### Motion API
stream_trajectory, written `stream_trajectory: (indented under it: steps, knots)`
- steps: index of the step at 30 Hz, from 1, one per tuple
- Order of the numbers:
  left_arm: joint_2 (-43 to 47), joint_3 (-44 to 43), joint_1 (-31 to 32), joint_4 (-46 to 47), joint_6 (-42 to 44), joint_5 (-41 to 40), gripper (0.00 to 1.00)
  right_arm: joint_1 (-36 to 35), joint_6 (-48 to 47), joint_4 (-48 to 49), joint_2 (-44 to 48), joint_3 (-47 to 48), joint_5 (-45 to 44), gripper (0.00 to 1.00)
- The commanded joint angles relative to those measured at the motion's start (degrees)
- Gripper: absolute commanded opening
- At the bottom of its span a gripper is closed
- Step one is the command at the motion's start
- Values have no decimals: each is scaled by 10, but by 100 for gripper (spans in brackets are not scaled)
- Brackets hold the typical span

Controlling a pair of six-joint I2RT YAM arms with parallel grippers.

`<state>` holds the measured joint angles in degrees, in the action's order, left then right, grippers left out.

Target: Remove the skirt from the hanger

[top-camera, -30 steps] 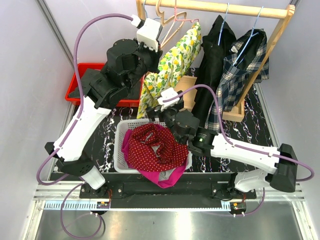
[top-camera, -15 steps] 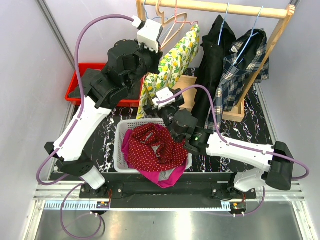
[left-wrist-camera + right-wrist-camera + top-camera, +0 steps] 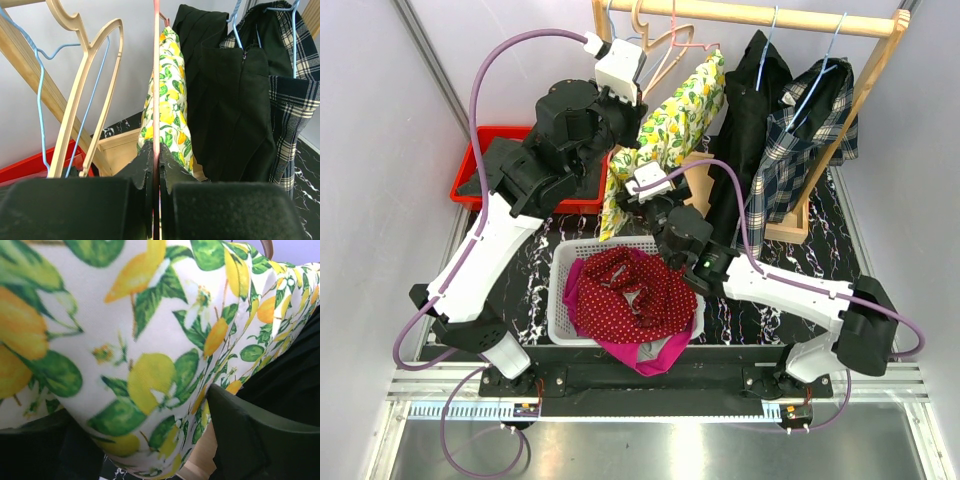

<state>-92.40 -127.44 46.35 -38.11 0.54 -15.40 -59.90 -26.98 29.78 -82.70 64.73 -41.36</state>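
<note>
The lemon-print skirt (image 3: 670, 125) hangs from a thin pink hanger (image 3: 156, 75) on the wooden rail (image 3: 770, 15). My left gripper (image 3: 625, 128) is high at the skirt's left side, shut on the pink hanger's rod (image 3: 156, 165); the skirt (image 3: 167, 100) hangs just beyond the fingertips. My right gripper (image 3: 632, 195) is at the skirt's lower left part. In the right wrist view the skirt fabric (image 3: 150, 340) fills the wide gap between the open fingers (image 3: 245, 440). I cannot tell whether the pads touch the fabric.
A white basket (image 3: 560, 300) holds red dotted cloth (image 3: 620, 295) and pink cloth in front. A red bin (image 3: 475, 170) sits far left. A black garment (image 3: 740, 130) and a plaid garment (image 3: 805, 125) hang right of the skirt. Empty beige hangers (image 3: 655, 50) hang to its left.
My right arm has moved a little, staying level, beside the skirt's lower part. The left arm holds its place on the hanger.
</note>
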Motion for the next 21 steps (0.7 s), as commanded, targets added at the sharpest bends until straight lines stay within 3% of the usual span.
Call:
stream_trajectory:
  steps: [1,2,5,6,9,12,16,21]
  knots:
    - [22,-21,1,42,-4,8,0,4,-7,19,-3,44,1,72]
    - [23,-19,2,41,-4,6,0,3,-6,16,2,45,3,60]
    - [24,-11,1,42,-4,2,0,3,3,-8,29,52,7,40]
    - [24,-8,1,44,-4,0,0,2,5,-13,50,56,8,26]
    - [22,4,1,51,-4,-15,0,-6,8,-66,92,86,26,7]
    - [18,23,1,65,4,-27,0,-29,-24,-90,121,149,24,0]
    - [14,45,1,87,14,-49,0,-55,-66,-115,148,245,32,0]
    - [6,62,1,116,27,-82,0,-67,-13,-145,217,322,89,0]
